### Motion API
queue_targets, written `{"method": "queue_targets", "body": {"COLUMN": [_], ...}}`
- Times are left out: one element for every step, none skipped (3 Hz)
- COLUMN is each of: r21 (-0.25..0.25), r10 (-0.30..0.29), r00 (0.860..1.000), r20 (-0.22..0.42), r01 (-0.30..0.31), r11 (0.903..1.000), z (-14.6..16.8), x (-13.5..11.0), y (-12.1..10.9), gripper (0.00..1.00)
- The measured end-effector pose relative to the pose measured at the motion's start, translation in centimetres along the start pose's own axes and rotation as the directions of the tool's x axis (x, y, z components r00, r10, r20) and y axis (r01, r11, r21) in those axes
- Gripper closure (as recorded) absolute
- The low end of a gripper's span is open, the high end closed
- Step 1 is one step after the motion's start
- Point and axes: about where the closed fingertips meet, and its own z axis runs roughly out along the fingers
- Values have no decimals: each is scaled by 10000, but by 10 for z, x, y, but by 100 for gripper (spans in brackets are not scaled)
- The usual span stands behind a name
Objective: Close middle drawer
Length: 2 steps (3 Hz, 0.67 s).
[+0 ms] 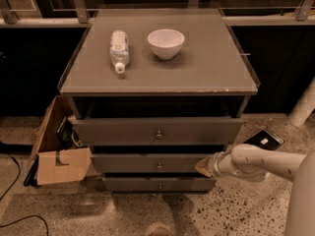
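You can read no words or numbers here. The bottle [118,49] lying on the cabinet top [206,68] has a pale label around it, but you can't make out its letters. The dark flat thing [264,139] on the floor has a small white patch, and you can't read that either. The gripper [203,166] is at the right end of the front of the middle drawer [133,163].

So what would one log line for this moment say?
task: close middle drawer | gripper: at its front's right end | middle drawer: slightly out | top drawer: further out | cabinet top: bottle, bowl
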Motion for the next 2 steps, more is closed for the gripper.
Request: {"method": "queue_targets", "body": {"r21": [-1,-1], "r10": [0,0], "r00": [10000,10000], "r20": [0,0], "r01": [0,0], "r11": [10000,10000], "z": [0,0], "x": [0,0], "y": [0,0], "gripper": [81,57]}}
